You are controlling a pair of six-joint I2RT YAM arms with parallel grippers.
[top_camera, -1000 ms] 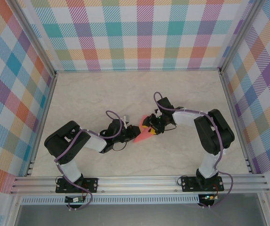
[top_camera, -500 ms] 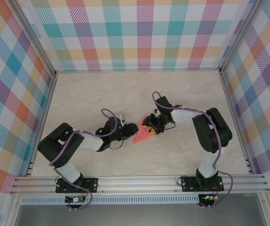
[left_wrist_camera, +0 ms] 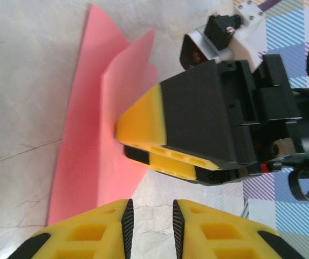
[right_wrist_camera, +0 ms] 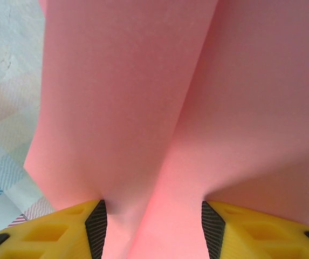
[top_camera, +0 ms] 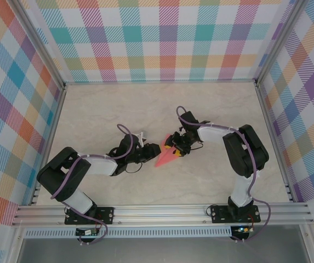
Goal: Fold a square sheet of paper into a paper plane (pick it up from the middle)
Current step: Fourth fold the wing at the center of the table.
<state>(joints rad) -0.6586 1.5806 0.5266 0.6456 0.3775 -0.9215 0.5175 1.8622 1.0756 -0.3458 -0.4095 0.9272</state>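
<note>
Left gripper (left_wrist_camera: pixel 152 209): jaws are sitting a narrow slot apart with nothing in it, just beside the paper's edge. Right gripper (right_wrist_camera: pixel 153 209): jaws are standing apart with the paper (left_wrist_camera: pixel 81 140) running up between them and touching both pads. Can't tell if it's pinching or only straddling.

Paper is lying mid-table (top_camera: pixel 102 109) between the two grippers. It's partly folded, tip pointing near-left, one flap standing up by the right fingertip, the rest lying flat.

I'm reading this as a crease step, with right anchoring and left sitting ready to press the flap. To do it well:
- Right should be bearing down on the centre line so the sheet isn't sliding.
- Left should be going in low and flat, meeting the raised flap near its free edge.
- Left should then be running along the fold, not poking it.

Risk I'm expecting: left nudging the sheet out from under right.
</note>
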